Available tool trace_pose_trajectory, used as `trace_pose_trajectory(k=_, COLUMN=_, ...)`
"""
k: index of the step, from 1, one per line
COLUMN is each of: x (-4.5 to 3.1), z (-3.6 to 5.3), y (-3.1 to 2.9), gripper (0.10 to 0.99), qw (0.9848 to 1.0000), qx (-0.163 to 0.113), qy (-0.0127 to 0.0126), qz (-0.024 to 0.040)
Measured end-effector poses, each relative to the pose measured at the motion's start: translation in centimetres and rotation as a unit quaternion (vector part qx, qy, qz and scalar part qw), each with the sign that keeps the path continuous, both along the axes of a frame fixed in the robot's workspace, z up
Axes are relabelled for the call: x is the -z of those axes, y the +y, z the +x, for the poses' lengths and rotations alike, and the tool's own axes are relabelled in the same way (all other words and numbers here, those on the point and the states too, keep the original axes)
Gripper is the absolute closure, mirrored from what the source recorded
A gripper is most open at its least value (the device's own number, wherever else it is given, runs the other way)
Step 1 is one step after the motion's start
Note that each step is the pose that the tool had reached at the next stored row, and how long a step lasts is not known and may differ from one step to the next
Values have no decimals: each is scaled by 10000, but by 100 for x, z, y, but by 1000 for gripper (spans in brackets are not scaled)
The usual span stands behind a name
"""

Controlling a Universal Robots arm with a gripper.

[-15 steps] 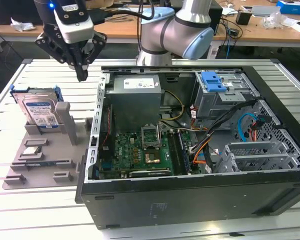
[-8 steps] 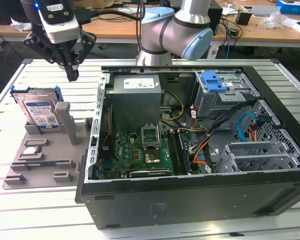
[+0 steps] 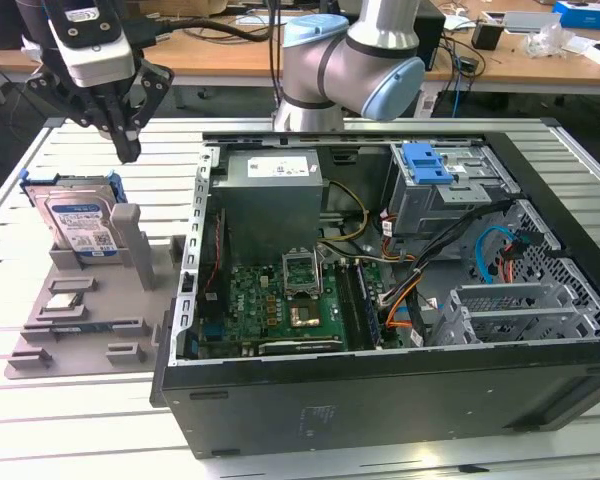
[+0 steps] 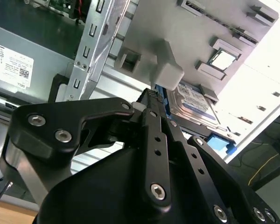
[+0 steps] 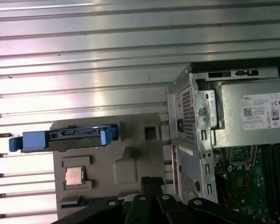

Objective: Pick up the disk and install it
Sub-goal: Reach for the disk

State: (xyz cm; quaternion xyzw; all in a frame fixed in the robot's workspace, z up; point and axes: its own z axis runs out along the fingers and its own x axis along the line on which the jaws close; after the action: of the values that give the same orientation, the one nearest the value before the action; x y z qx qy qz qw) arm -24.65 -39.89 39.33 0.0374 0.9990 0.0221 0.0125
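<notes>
A slatted aluminium table (image 3: 40, 430) carries the work, with cluttered desks behind. The black two-finger gripper (image 3: 128, 148) hangs above a grey plastic fixture plate (image 3: 100, 335), its fingers pressed together and holding nothing. The disk (image 3: 80, 222), a flat silver hard drive with a white-and-blue label in a blue plastic carrier, leans in a slot at the plate's far end, clear of the gripper. A small square chip (image 3: 68, 287) lies on the plate. An open black computer case (image 3: 380, 400) stands just beside the plate.
</notes>
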Motion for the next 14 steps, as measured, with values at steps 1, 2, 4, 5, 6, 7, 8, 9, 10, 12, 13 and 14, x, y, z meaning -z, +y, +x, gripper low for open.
trace_pose_trajectory(k=1, x=0, z=-17, y=0, gripper=980, qw=10000, qx=0, qy=0, qz=0)
trace_pose_trajectory(k=2, x=0, z=-34, y=0, gripper=980, qw=10000, qx=0, qy=0, qz=0)
trace_pose_trajectory(k=4, x=0, z=-88, y=0, gripper=980, qw=10000, qx=0, qy=0, qz=0)
trace_pose_trajectory(k=5, x=0, z=-107, y=0, gripper=980, qw=10000, qx=0, qy=0, qz=0)
trace_pose_trajectory(k=6, x=0, z=-140, y=0, gripper=980, qw=10000, qx=0, qy=0, qz=0)
trace_pose_trajectory(k=7, x=1, z=-187, y=0, gripper=980, qw=10000, qx=0, qy=0, qz=0)
trace_pose_trajectory(k=8, x=1, z=-211, y=0, gripper=980, qw=10000, qx=0, qy=0, qz=0)
trace_pose_trajectory(k=9, x=1, z=-230, y=0, gripper=980, qw=10000, qx=0, qy=0, qz=0)
trace_pose_trajectory(k=10, x=1, z=-263, y=0, gripper=980, qw=10000, qx=0, qy=0, qz=0)
trace_pose_trajectory(k=12, x=1, z=-302, y=0, gripper=980, qw=10000, qx=0, qy=0, qz=0)
trace_pose_trajectory(k=13, x=2, z=-329, y=0, gripper=980, qw=10000, qx=0, qy=0, qz=0)
trace_pose_trajectory(k=14, x=2, z=-352, y=0, gripper=980, qw=10000, qx=0, qy=0, qz=0)
